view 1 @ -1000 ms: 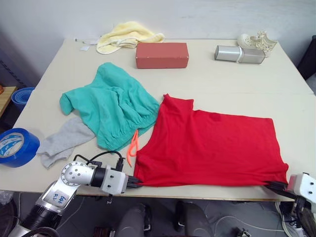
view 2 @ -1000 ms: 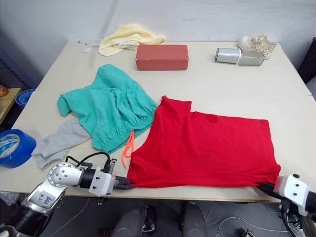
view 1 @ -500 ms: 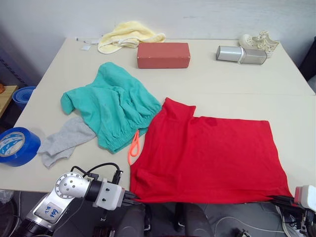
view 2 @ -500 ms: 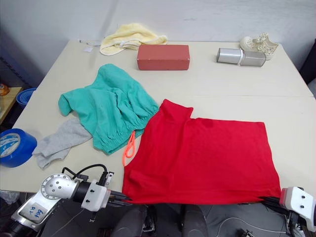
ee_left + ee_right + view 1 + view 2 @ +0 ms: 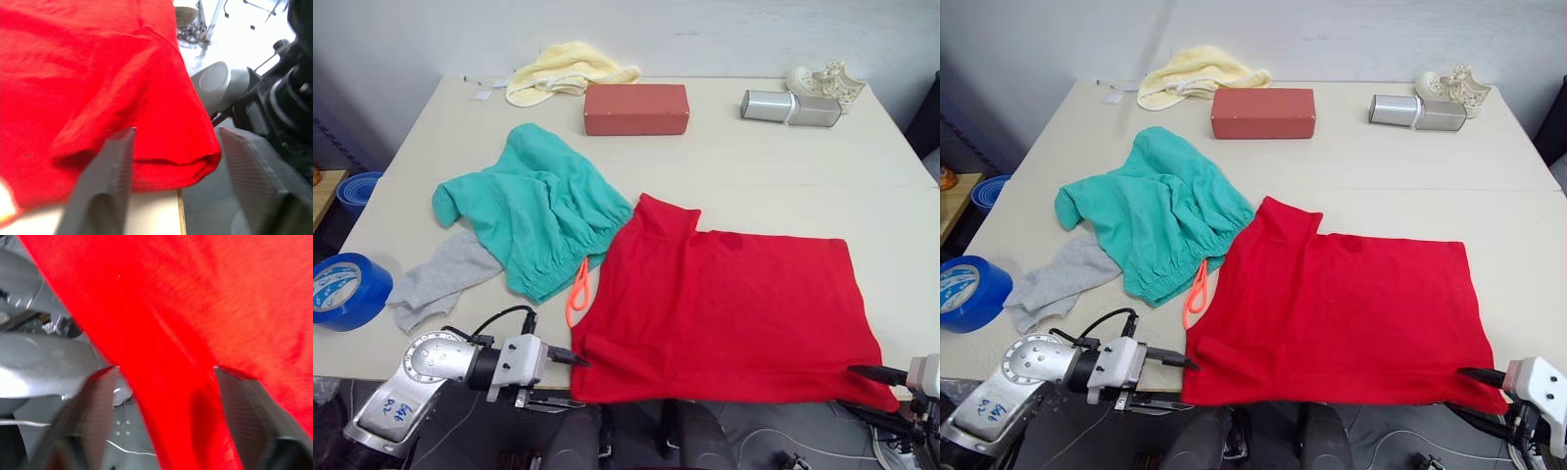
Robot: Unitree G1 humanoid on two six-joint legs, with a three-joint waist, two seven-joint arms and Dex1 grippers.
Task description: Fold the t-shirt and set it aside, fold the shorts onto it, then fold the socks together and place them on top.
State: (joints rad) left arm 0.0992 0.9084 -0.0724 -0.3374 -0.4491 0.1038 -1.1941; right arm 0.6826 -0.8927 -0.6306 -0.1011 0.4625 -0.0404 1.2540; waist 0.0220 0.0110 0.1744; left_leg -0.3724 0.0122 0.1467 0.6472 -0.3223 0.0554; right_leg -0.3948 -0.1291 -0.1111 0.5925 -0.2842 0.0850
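1. I am working on the first step, folding the t-shirt (image 5: pixel 729 313); the shorts (image 5: pixel 533 211) and the socks (image 5: pixel 435 282) are lying untouched, well ahead of my left gripper (image 5: pixel 570 379).
2. The t-shirt is lying spread on the tabletop (image 5: pixel 754 147), with its near hem hanging over the front edge between my two grippers.
3. My left gripper is spread wide at the near left corner of the hem; in its wrist view the rolled hem is sitting between the two fingers, not pinched.
4. My right gripper (image 5: pixel 1484 387) is likewise released at the near right corner, its fingers (image 5: pixel 244 406) straddling the red cloth without clamping it.
5. As I judge it, the next move calls for moving both open grippers off the hem corners, then carrying the left one over to the shorts.
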